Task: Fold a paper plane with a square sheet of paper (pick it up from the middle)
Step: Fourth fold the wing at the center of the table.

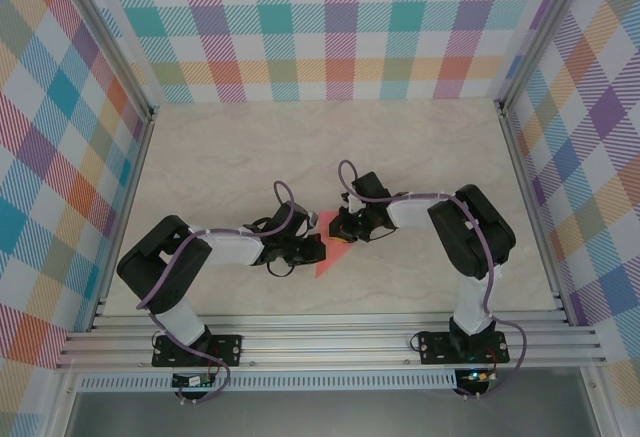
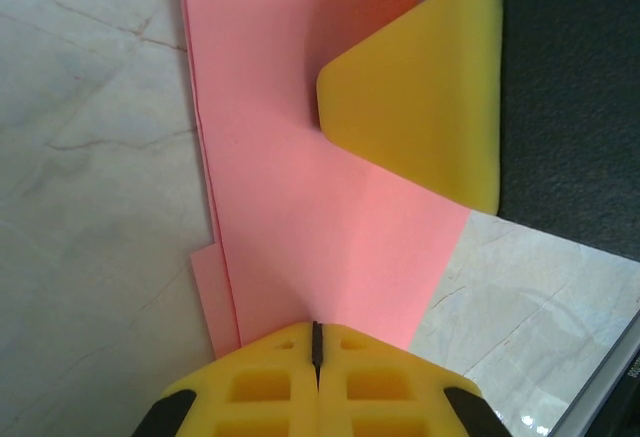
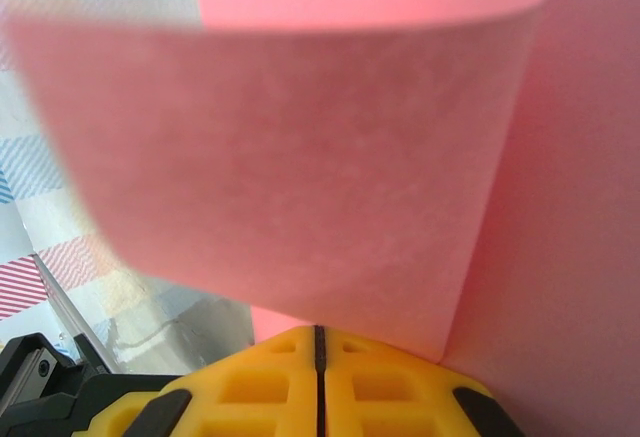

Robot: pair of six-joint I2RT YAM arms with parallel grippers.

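The square sheet of paper (image 1: 328, 257) is salmon pink and folded into layers, lying on the table between the two grippers. My left gripper (image 2: 317, 342) is shut, and the sheet (image 2: 320, 197) rises in a slight ridge into its closed tips. My right gripper (image 3: 318, 335) is also shut, pinching a flap of the sheet (image 3: 300, 157) that curls up and over in front of it. One yellow finger of the right gripper (image 2: 420, 87) rests against the paper's far end in the left wrist view. From above, the left gripper (image 1: 305, 249) and right gripper (image 1: 345, 232) meet at the paper.
The pale marbled tabletop (image 1: 230, 157) is walled by checked panels at the back and both sides. An aluminium rail (image 1: 330, 332) runs along the near edge by the arm bases. Open table surface stretches behind and to either side of the paper.
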